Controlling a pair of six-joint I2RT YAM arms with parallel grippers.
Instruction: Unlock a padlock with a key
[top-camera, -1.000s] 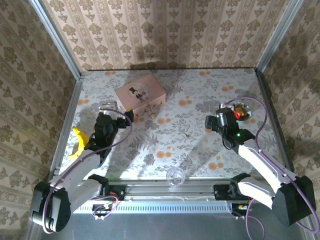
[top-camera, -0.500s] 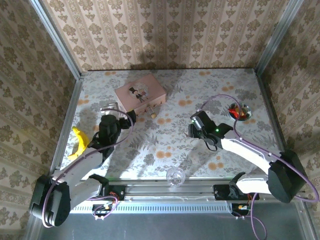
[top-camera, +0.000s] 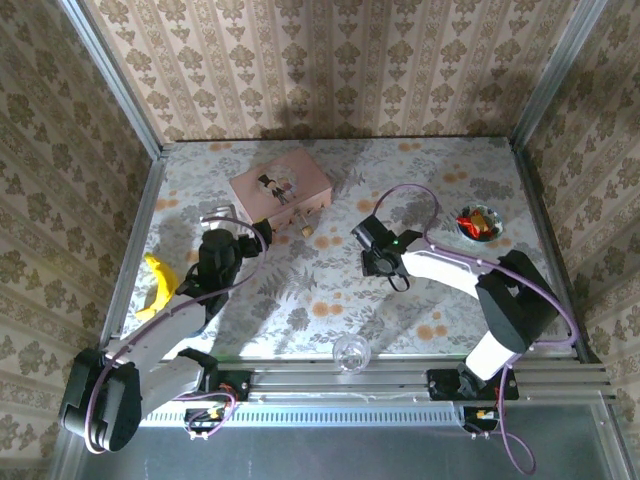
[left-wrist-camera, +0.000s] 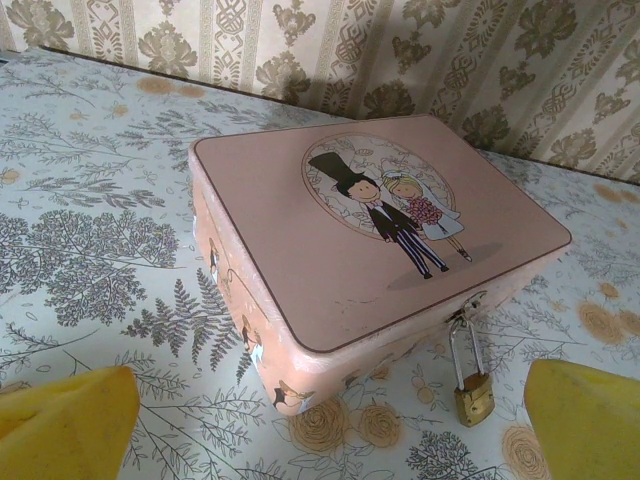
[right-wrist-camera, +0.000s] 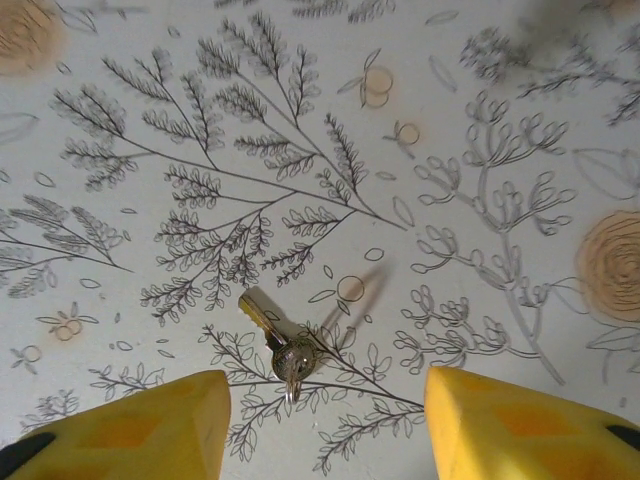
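Observation:
The tiny brass padlock (left-wrist-camera: 473, 386) hangs by its silvery shackle from the hasp of the pink picture-lidded box (left-wrist-camera: 330, 250) and rests on the table; from above the padlock (top-camera: 305, 228) lies at the middle of the box's (top-camera: 280, 187) near side. My left gripper (left-wrist-camera: 325, 440) is open and raised, a short way before the box's near corner, with nothing between its yellow fingers (left-wrist-camera: 65, 420). The small silver key (right-wrist-camera: 278, 340) with its ring lies flat on the flowered table. My right gripper (right-wrist-camera: 325, 430) hovers over it, open, and the key lies in the gap, untouched by its fingers (right-wrist-camera: 520, 425).
A yellow banana (top-camera: 155, 283) lies by the left wall. A clear drinking glass sits at the near edge. A small bowl of sweets (top-camera: 478, 222) stands at the right. My left gripper (top-camera: 250, 235) and right gripper (top-camera: 368, 248) are far apart.
My right arm has swung left from beside the bowl to above the key, and its jaws have narrowed. The left arm has barely moved.

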